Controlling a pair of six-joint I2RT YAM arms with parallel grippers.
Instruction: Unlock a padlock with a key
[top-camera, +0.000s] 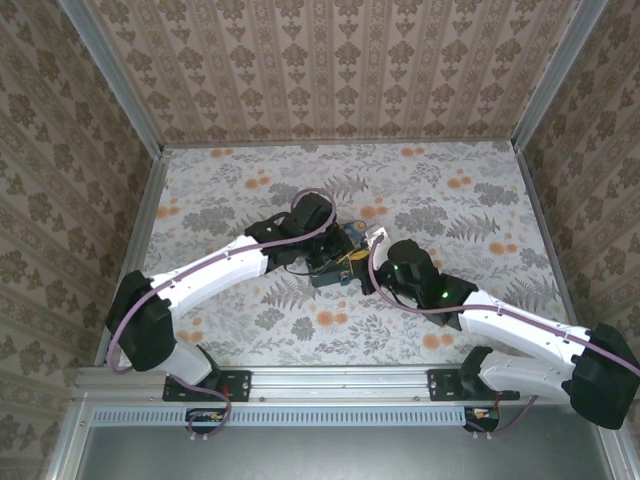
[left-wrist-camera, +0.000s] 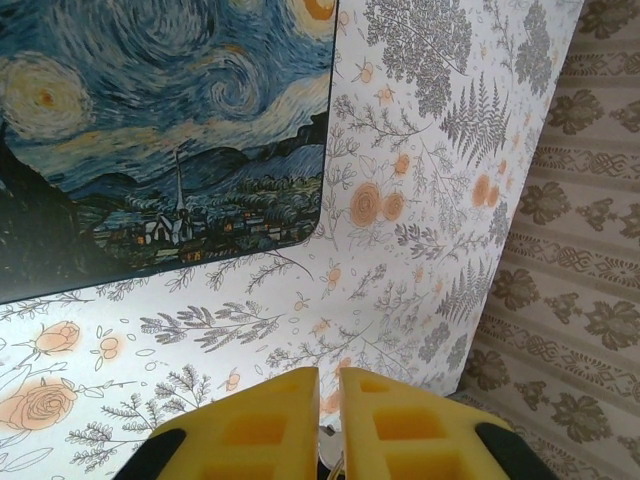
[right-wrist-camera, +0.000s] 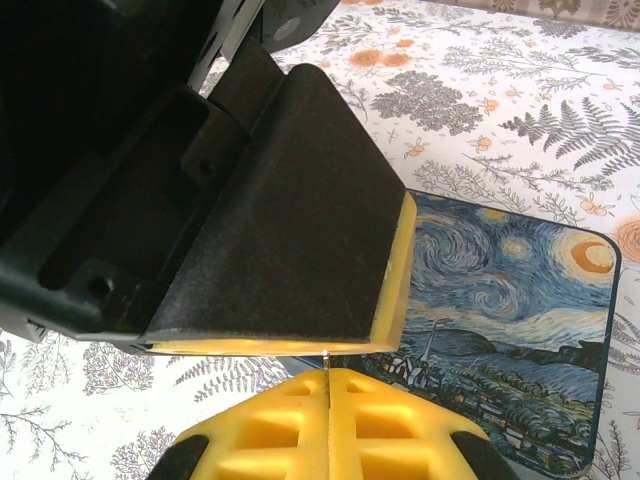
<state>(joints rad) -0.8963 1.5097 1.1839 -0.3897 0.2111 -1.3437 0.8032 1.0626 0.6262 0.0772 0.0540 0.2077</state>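
Left arm (top-camera: 225, 268), right arm (top-camera: 520, 332) inward; right pincer (right-wrist-camera: 328, 378) flush, left pincer (left-wrist-camera: 329, 378) barely apart.

Thin metal key (right-wrist-camera: 328, 362), edge-on and upright, pinched between the right jaws

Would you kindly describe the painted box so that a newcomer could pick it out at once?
Start at the floral table, near its middle, where the left gripper and the right gripper meet. The box lies flat: dark blue with rounded corners, a swirling starry night over a village, unlike the pale ferns and orange flowers around it.
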